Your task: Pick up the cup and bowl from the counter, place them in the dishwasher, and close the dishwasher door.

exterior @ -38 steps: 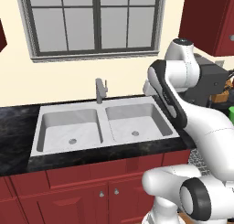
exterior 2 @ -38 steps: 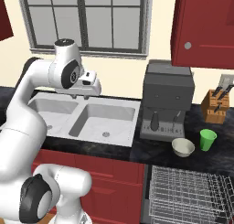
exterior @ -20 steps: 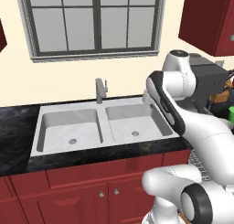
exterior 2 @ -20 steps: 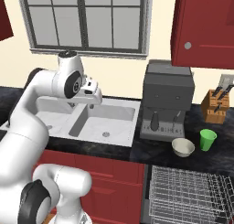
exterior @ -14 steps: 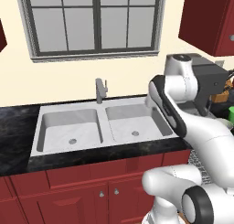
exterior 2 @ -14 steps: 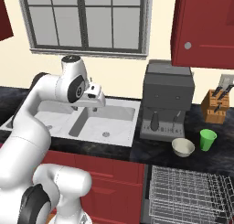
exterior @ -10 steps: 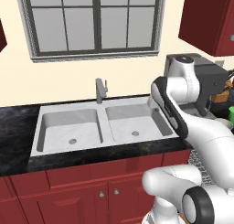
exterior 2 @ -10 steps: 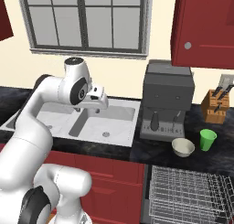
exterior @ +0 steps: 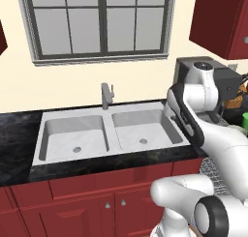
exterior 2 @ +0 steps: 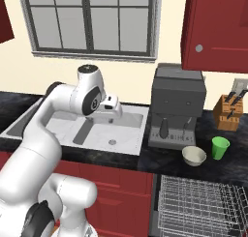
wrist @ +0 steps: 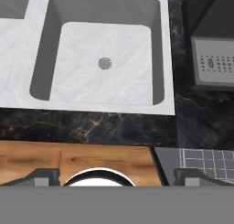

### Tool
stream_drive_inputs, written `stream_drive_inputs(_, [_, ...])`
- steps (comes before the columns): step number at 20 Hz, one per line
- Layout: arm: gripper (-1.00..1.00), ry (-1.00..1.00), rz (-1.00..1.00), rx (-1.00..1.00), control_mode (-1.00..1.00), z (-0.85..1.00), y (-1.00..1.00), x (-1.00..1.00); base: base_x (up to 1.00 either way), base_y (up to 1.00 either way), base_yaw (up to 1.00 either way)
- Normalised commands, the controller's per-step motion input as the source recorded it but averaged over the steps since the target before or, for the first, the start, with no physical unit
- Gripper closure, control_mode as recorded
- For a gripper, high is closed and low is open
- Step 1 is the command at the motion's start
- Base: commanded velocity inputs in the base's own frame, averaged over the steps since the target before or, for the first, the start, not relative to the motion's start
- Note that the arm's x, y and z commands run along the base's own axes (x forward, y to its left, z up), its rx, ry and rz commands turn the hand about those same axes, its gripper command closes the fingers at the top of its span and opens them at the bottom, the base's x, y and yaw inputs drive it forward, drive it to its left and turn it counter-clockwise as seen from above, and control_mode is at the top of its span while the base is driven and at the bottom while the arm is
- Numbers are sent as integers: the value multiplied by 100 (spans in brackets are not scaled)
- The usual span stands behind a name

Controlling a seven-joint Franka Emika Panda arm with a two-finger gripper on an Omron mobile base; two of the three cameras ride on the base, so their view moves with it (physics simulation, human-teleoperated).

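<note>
The green cup (exterior 2: pixel 220 148) and the pale bowl (exterior 2: pixel 194 155) stand side by side on the black counter (exterior 2: pixel 169 158), in front of the coffee machine and just above the dishwasher (exterior 2: pixel 203 202), whose wire rack is pulled out. The dishwasher door is hidden under the rack. My gripper (exterior 2: pixel 114 113) hangs over the right sink basin, well left of both, pointing down. In the hand view the gripper (wrist: pixel 119 177) is open, its fingertips (wrist: pixel 43 176) wide apart with nothing between them. The rack corner (wrist: pixel 205 161) shows at the lower right there.
A grey double sink (exterior: pixel 106 134) with a faucet (exterior: pixel 105 95) fills the counter's middle. The dark coffee machine (exterior 2: pixel 178 105) stands right of it, and a knife block (exterior 2: pixel 228 111) further right. Red wall cabinets (exterior 2: pixel 218 28) hang above. Wooden floor (wrist: pixel 68 159) lies below the counter edge.
The arm has swung rightward over the sink, carrying the open gripper from the left basin area toward the right basin. Cup, bowl and rack have not moved.
</note>
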Motion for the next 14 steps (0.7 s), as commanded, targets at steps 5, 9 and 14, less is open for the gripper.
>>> stream_drive_inputs(5, [-100,0,0,0,-100,-9,-29,0,0,0,0])
stream_drive_inputs(9, [-100,0,0,0,-100,-11,-31,0,0,0,0])
stream_drive_inputs(14, [-100,0,0,0,-100,-19,-34,1,0,0,0])
